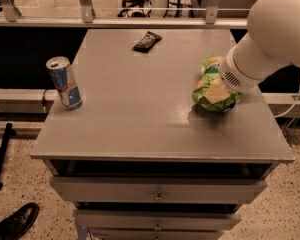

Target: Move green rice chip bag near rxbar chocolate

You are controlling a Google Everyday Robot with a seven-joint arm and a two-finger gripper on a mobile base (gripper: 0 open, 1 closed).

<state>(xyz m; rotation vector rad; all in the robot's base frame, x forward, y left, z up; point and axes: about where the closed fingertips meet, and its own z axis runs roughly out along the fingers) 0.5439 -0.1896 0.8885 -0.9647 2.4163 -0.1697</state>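
The green rice chip bag (210,95) is held crumpled, just lifting off the right side of the grey table (140,119). My gripper (221,86) is at the bag, closed on it, mostly hidden under my white wrist and arm (270,39). The arm covers the right part of the bag. The rxbar chocolate (147,41), a small dark flat bar, lies near the table's far edge, left of and beyond the bag, well apart from it.
A blue-silver drink can (64,82) stands upright near the table's left edge. Drawers (157,190) sit under the tabletop. A rail and posts (85,4) run behind the table. A black shoe (12,224) is on the floor at lower left.
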